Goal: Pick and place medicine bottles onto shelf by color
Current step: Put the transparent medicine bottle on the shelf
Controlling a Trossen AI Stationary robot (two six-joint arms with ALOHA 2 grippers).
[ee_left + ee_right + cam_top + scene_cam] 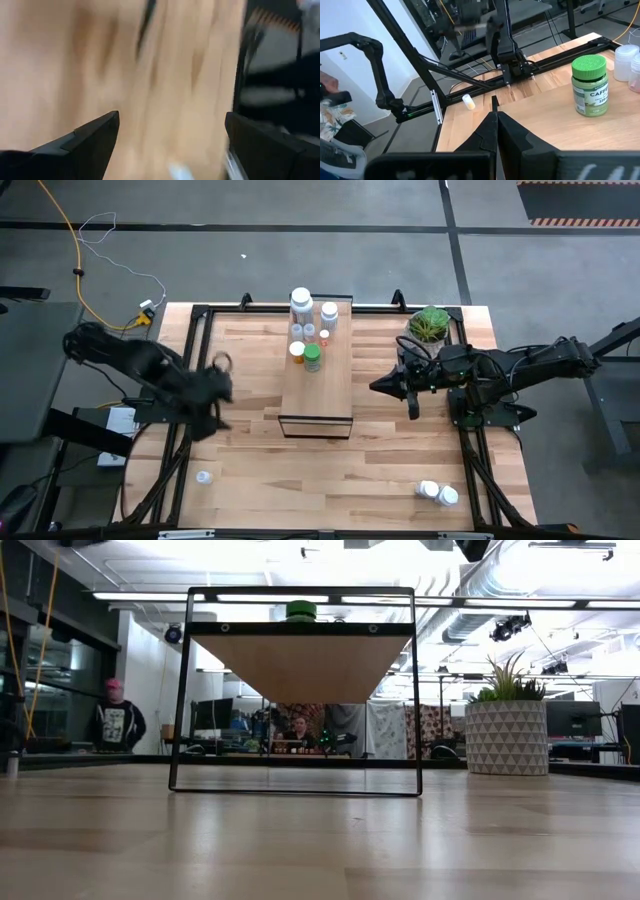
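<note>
Desk [250, 470]: striped butcher-block top, black frame rails along its edges.

Shelf [318, 370]: long pale plank on a thin black frame, standing mid-desk. Landmark for all below. From the low view only its underside and frame show.

Left arm: over the desk on the shelf's left side. Left claw [222, 385] is apart from the shelf and spread wide, nothing between the fingers [95, 137]. Its wrist view is blurred; mostly wood grain shows past the fingertips.

Right arm: reaches in from the shelf's right side. Right claw [385, 385] is just off the shelf's right edge, fingers pressed fully together [495, 127], holding nothing.

Plant [430, 323]: green, in a pale patterned pot, right of the shelf near its far end.

Bottles on the shelf, all grouped at its far end:
- green bottle [312, 358], green cap, upright, nearest the plank's middle; its cap shows over the plank edge in the low view.
- white-capped orange bottle [297, 351], just beside the green one.
- white bottles [301, 302], the largest at the far edge, smaller ones clustered between it and the green bottle.

Bottles off the shelf, on the desk:
- two white bottles [438, 493], near the front edge, well right of the shelf.
- small white bottle [204, 477], near the front edge, well left of the shelf.
</note>
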